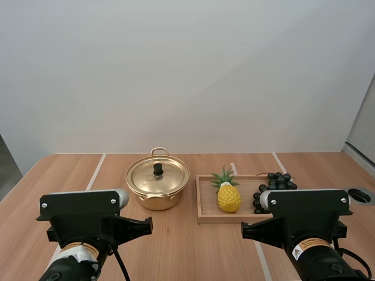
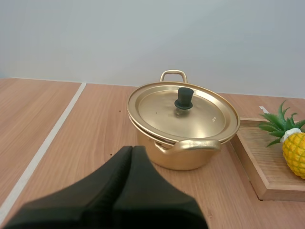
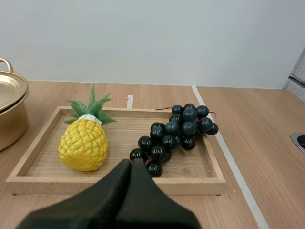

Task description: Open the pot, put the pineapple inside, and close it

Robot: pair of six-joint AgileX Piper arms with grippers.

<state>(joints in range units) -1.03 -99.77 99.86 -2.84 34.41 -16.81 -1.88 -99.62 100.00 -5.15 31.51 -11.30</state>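
**Start state: both grippers closed, lid on pot**

Table (image 1: 190, 252) carries everything; wooden tray (image 3: 119, 185) just ahead of right gripper (image 3: 131, 163), fingers pressed together on nothing; pot (image 2: 200, 160) just ahead of left gripper (image 2: 132, 150) (same: together, empty), lid (image 2: 190, 112) seated; pineapple (image 3: 84, 144) on tray, ahead-left of right gripper; grapes (image 3: 176, 131) ahead-right.

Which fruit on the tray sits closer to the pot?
The yellow pineapple, at the tray's end beside the pot; the dark grapes lie at the other end.
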